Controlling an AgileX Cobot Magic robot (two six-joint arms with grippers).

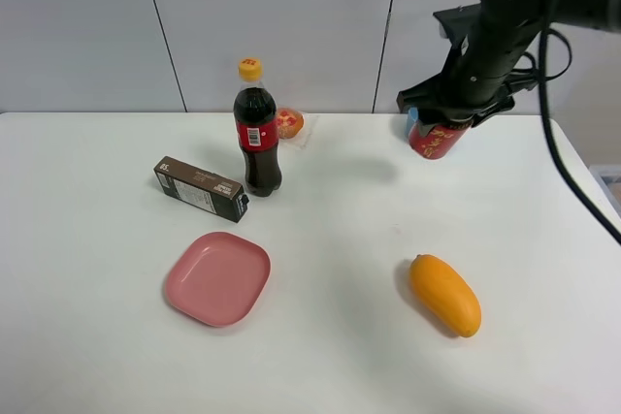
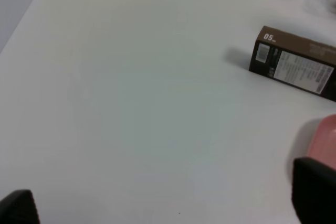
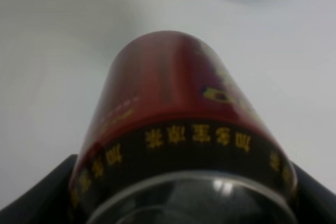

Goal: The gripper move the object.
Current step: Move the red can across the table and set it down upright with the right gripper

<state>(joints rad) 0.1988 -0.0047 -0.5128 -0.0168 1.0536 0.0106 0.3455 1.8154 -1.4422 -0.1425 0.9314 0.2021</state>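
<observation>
The red can (image 1: 437, 138) with yellow Chinese characters is at the back right of the white table (image 1: 330, 336). My right gripper (image 1: 444, 115) is shut on its upper part and holds it tilted, seemingly just above the table. In the right wrist view the can (image 3: 178, 114) fills the picture, with its silver top closest to the camera. A black finger (image 3: 37, 195) presses on each side of the can there, so the gripper (image 3: 181, 203) is shut on it. My left gripper (image 2: 168, 211) is open and empty over bare table; it is out of the exterior high view.
A cola bottle (image 1: 257, 128) stands at the back centre with an orange wrapped item (image 1: 289, 123) behind it. A brown box (image 1: 200, 189) lies left of the bottle and a pink plate (image 1: 216, 278) lies front left. A mango (image 1: 444, 294) lies front right. A blue object (image 1: 411, 123) sits just behind the can.
</observation>
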